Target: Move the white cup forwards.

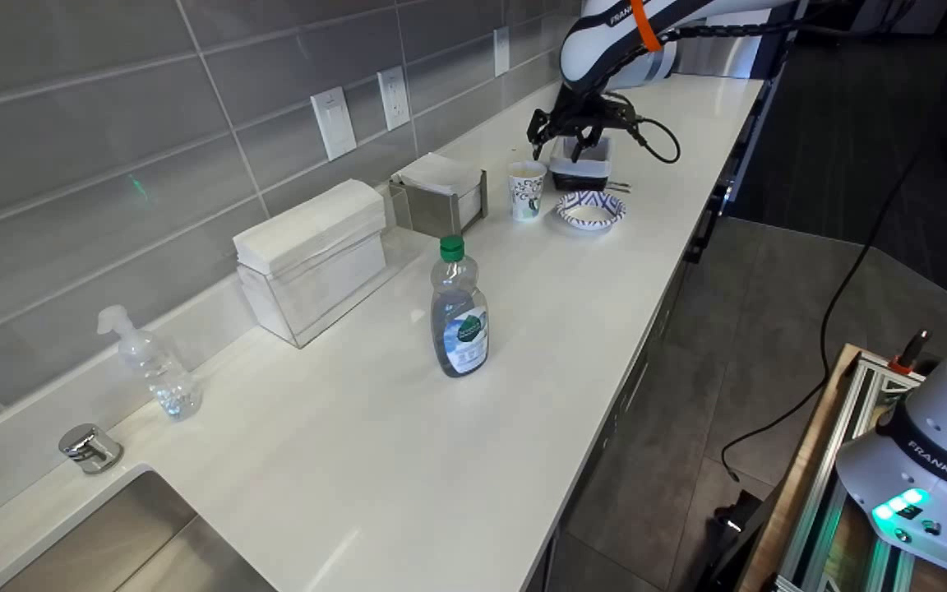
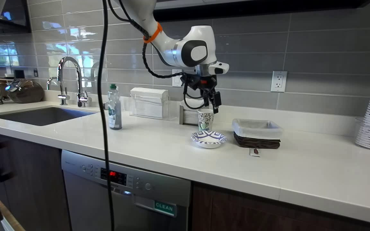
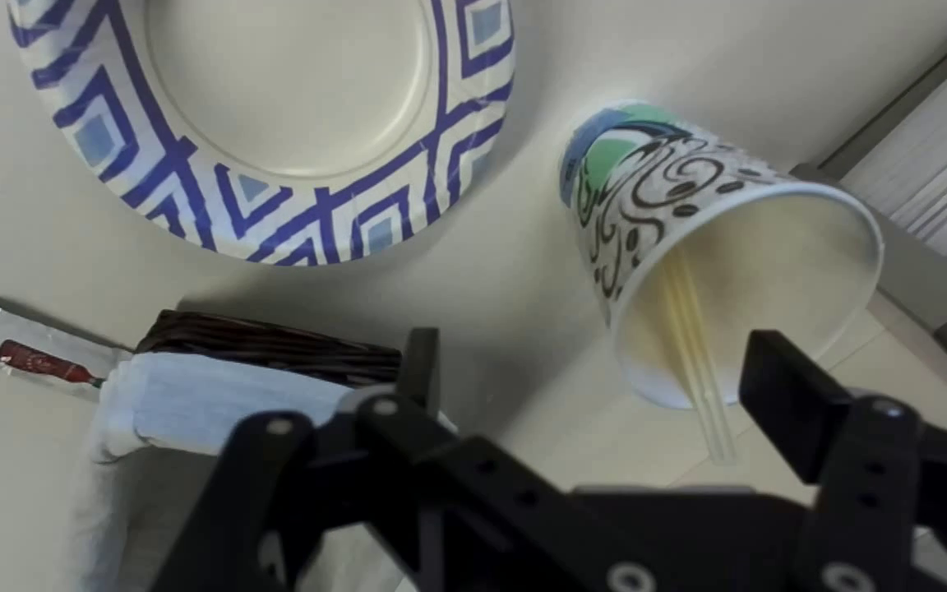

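Note:
The white cup [image 1: 527, 197] stands upright on the counter, with dark swirls and blue-green marks on its side. It also shows in an exterior view [image 2: 205, 121] and in the wrist view [image 3: 654, 193], where a clear straw or stirrer [image 3: 691, 345] leans in it and pokes past the rim. My gripper [image 1: 556, 154] is open and empty above the cup's rim level. It also shows in an exterior view [image 2: 211, 107]. In the wrist view my gripper [image 3: 597, 366] has its right finger overlapping the cup's rim; whether they touch, I cannot tell.
A patterned paper bowl [image 3: 293, 210] sits beside the cup. A lined dark basket [image 2: 257, 142] and a sauce packet [image 3: 38, 353] are near. A napkin holder [image 1: 432, 210] stands behind the cup. The soap bottle [image 1: 460, 321] and a napkin stack [image 1: 317, 255] stand farther along.

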Controlling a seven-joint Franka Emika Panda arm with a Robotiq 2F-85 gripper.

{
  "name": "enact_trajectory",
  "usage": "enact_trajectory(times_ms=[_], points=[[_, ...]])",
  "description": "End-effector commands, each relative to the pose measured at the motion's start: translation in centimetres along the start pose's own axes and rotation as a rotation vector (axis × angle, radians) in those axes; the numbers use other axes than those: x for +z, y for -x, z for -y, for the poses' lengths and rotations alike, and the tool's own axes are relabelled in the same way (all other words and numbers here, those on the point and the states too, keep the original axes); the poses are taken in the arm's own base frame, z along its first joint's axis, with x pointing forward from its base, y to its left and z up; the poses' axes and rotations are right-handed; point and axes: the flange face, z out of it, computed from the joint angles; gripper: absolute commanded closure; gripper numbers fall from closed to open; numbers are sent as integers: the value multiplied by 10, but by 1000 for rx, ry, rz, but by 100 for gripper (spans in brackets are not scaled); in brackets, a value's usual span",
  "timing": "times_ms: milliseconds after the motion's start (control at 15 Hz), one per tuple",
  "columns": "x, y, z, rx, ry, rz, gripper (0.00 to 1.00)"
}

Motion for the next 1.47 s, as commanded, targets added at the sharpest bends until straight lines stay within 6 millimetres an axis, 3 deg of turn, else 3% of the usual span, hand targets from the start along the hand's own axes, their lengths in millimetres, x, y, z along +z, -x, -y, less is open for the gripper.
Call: enact_trajectory(times_ms=[0, 67, 400, 800, 867, 933, 1067, 1200, 1400], points=[[18, -5, 2, 20, -23, -25, 20], [21, -5, 4, 19, -26, -30, 18], [29, -7, 10, 26, -47, -63, 46], [36, -7, 16, 27, -54, -53, 54], [37, -7, 17, 23, -52, -53, 65], [37, -8, 18, 22, -53, -52, 65], [34, -9, 19, 16, -51, -55, 89], [32, -9, 20, 15, -53, -54, 100], [28, -8, 20, 17, -56, -50, 99]])
